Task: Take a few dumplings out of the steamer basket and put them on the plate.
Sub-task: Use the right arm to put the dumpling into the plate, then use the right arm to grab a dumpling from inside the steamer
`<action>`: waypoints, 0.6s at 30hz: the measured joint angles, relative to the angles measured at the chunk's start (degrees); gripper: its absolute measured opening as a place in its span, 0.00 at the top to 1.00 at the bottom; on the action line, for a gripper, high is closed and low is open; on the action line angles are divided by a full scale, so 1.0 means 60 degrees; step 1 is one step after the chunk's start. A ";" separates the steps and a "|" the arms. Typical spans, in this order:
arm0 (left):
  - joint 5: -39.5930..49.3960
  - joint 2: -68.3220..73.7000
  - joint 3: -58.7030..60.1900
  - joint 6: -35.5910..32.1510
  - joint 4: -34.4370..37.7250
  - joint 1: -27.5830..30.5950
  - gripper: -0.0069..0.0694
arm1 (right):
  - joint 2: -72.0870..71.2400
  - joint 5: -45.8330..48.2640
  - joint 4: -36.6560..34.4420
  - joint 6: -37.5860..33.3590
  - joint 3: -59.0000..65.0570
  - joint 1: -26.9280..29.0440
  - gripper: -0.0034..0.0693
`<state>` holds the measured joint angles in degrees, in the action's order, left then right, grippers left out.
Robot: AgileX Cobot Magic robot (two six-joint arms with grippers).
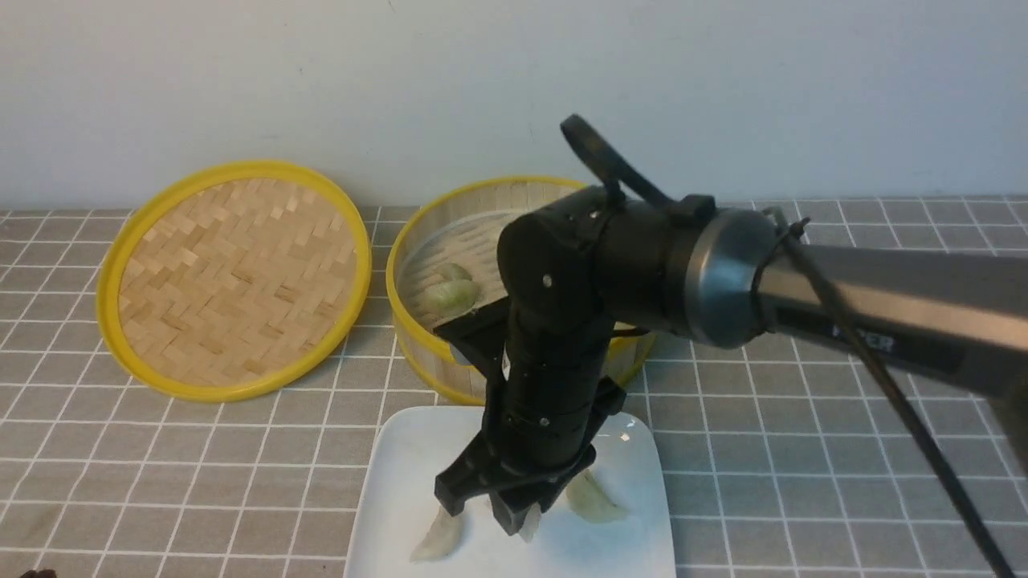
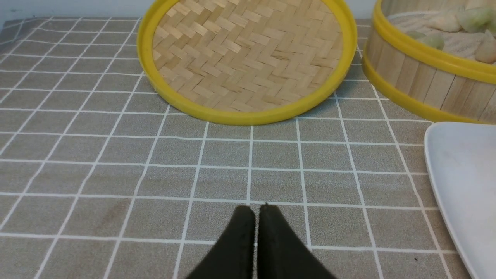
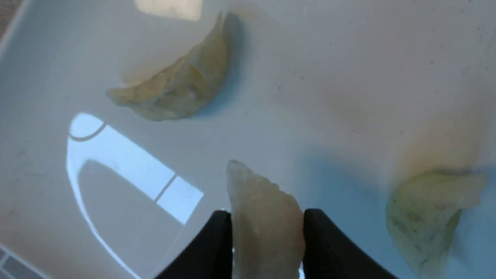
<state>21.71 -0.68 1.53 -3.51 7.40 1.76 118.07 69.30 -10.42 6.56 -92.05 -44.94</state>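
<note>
My right gripper [image 1: 482, 514] [image 3: 268, 214] points down over the white plate [image 1: 401, 466] [image 3: 329, 77]. A pale dumpling [image 3: 255, 186] [image 1: 530, 526] stands between its fingers, which are opening on both of its sides just above the plate. Two more dumplings [image 3: 178, 85] [image 3: 426, 209] lie on the plate to either side. The steamer basket [image 1: 418, 345] [image 2: 426, 77] stands behind the plate with dumplings [image 1: 452, 291] [image 2: 476, 19] in it; the right arm hides much of it. My left gripper [image 2: 255, 209] is shut and empty above the tablecloth, left of the plate [image 2: 461, 174].
The flat woven bamboo lid [image 1: 233, 277] [image 2: 248, 54] with its yellow rim lies to the left of the steamer basket. A grey checked tablecloth [image 1: 803, 401] covers the table, and a pale wall stands close behind.
</note>
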 joint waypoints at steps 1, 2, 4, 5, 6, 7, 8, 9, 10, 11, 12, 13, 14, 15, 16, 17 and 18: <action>0.0000 0.0000 0.0000 0.0000 0.0000 0.0000 0.92 | 0.0053 -0.0009 0.0000 0.0011 0.0000 0.0000 0.59; 0.0000 0.0000 0.0000 0.0000 0.0000 0.0000 0.92 | 0.0070 -0.0017 0.0007 0.0037 0.0000 0.0000 0.53; 0.0000 0.0000 0.0000 0.0000 0.0000 0.0000 0.92 | 0.0069 -0.0028 0.0007 0.0041 0.0000 0.0000 0.45; 0.0000 0.0000 0.0000 0.0000 0.0000 0.0000 0.92 | 0.0060 -0.0028 0.0028 0.0041 -0.0032 0.0000 0.38; 0.0000 0.0000 0.0000 0.0000 0.0000 0.0000 0.92 | 0.0050 -0.0028 0.0034 0.0041 -0.0070 0.0000 0.34; 0.0000 0.0000 0.0000 0.0000 0.0000 0.0000 0.92 | 0.0050 0.0012 0.0099 0.0041 -0.0197 0.0000 0.28; 0.0000 0.0000 0.0000 0.0000 0.0000 0.0000 0.92 | 0.0050 0.0079 0.0259 0.0041 -0.0422 0.0000 0.23; 0.0000 0.0000 0.0000 0.0000 0.0000 0.0000 0.92 | 0.0050 0.0079 0.0292 0.0041 -0.0468 0.0000 0.23; 0.0000 0.0000 0.0000 0.0000 0.0000 0.0000 0.92 | 0.0050 0.0115 0.0642 0.0059 -0.0864 0.0000 0.19; 0.0000 0.0000 0.0000 0.0000 0.0000 0.0000 0.92 | 0.0050 0.0115 0.0982 0.0130 -0.1205 0.0000 0.17; 0.0000 0.0000 0.0000 0.0000 0.0000 0.0000 0.92 | 0.0050 0.0086 0.1368 0.0239 -0.1496 0.0000 0.16; 0.0000 0.0000 0.0000 0.0000 0.0000 0.0000 0.92 | 0.0050 0.0028 0.1737 0.0412 -0.1876 0.0023 0.16; 0.0000 0.0000 0.0000 0.0000 0.0000 0.0000 0.92 | 0.0050 -0.0056 0.2020 0.0573 -0.2184 0.0058 0.15; 0.0000 0.0000 0.0000 0.0000 0.0000 0.0000 0.92 | 0.0061 -0.0121 0.2341 0.0856 -0.2820 0.0177 0.15; 0.0000 0.0000 0.0000 0.0000 0.0000 0.0000 0.92 | 0.0094 -0.0120 0.2420 0.1019 -0.3137 0.0304 0.15; 0.0000 0.0000 0.0000 0.0000 0.0000 0.0000 0.92 | 0.0151 -0.0108 0.2433 0.1132 -0.3512 0.0471 0.15; 0.0000 0.0000 0.0000 0.0000 0.0000 0.0000 0.92 | 0.0242 -0.0095 0.2423 0.1193 -0.3789 0.0611 0.15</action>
<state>21.71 -0.68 1.53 -3.51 7.40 1.76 119.52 68.73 4.12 13.71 -114.78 -41.27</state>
